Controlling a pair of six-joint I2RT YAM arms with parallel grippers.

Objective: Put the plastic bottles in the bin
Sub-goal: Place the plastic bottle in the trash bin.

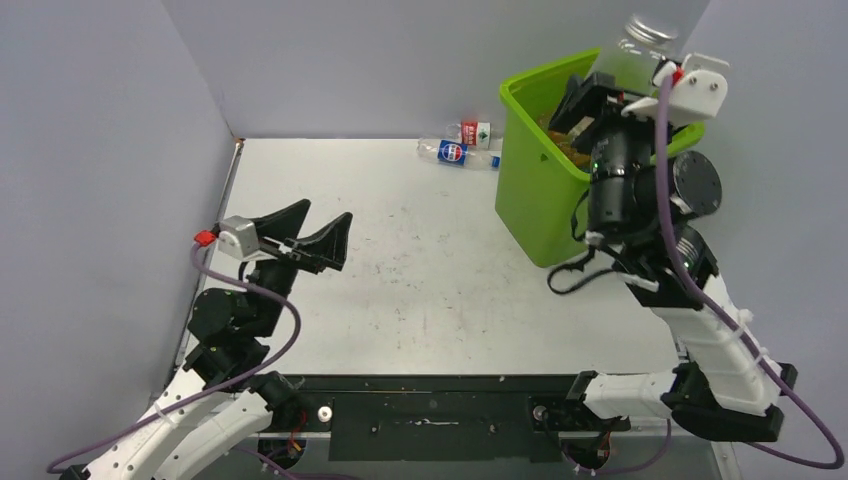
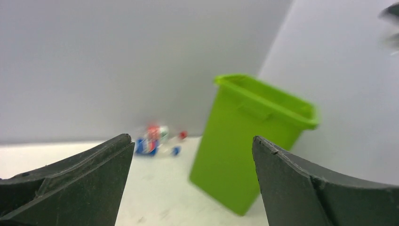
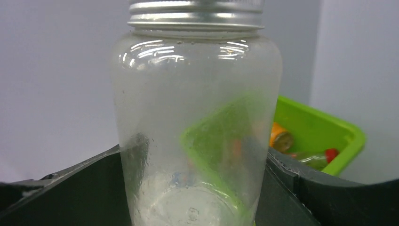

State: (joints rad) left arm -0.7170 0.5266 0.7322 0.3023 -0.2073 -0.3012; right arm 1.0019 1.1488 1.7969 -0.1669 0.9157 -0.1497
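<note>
My right gripper [image 1: 612, 85] is shut on a clear plastic bottle [image 1: 632, 50] with a silver screw cap and holds it above the lime-green bin [image 1: 535, 190]. In the right wrist view the bottle [image 3: 195, 122] fills the gap between the jaws, and the bin [image 3: 324, 132] behind it holds an orange bottle [image 3: 281, 138] and a clear one with a red cap [image 3: 315, 159]. Two clear bottles lie at the back wall: one with a blue Pepsi label [image 1: 455, 152], one with a red label [image 1: 473, 132]. My left gripper [image 1: 315, 235] is open and empty, over the table's left side.
The bin stands at the back right of the white table [image 1: 400, 290]. Grey walls close in the left, back and right. In the left wrist view the bin [image 2: 244, 141] and the two bottles [image 2: 153, 139] lie ahead, blurred.
</note>
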